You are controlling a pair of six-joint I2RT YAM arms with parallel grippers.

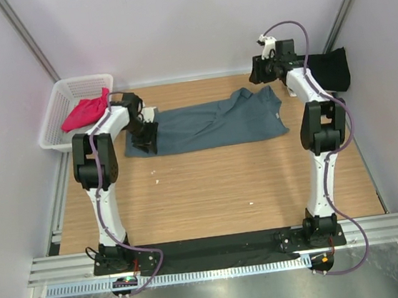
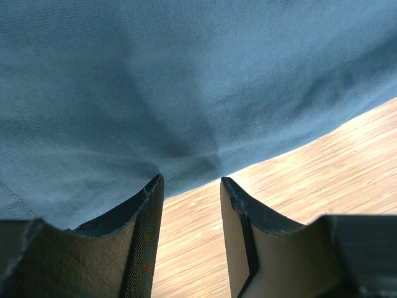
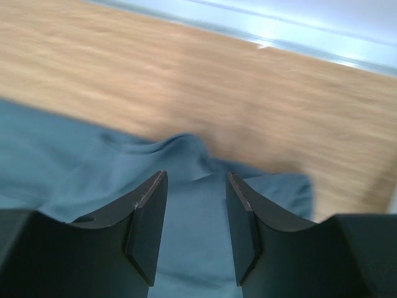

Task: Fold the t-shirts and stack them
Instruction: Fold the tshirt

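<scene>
Right wrist view blurred; the black shirt (image 1: 334, 69), far right, is partly hidden behind the right arm (image 1: 322, 124). The blue-grey shirt (image 1: 211, 124) lies spread across the back half of the table (image 1: 210, 184). The left gripper (image 2: 191, 180), jaws apart, meets the shirt's front edge near its left end, with bare wood showing between the fingers. The right gripper (image 3: 195, 175), jaws apart, hangs over the shirt's far right corner. The white basket (image 1: 63, 92), far left, holds the pink shirt (image 1: 83, 113).

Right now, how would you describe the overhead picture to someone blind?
A blue-grey t-shirt lies spread on a wooden table. The left pincer sits at its front edge near the left end, the right pincer hovers near its right end; a pink shirt lies in a white basket.
</scene>
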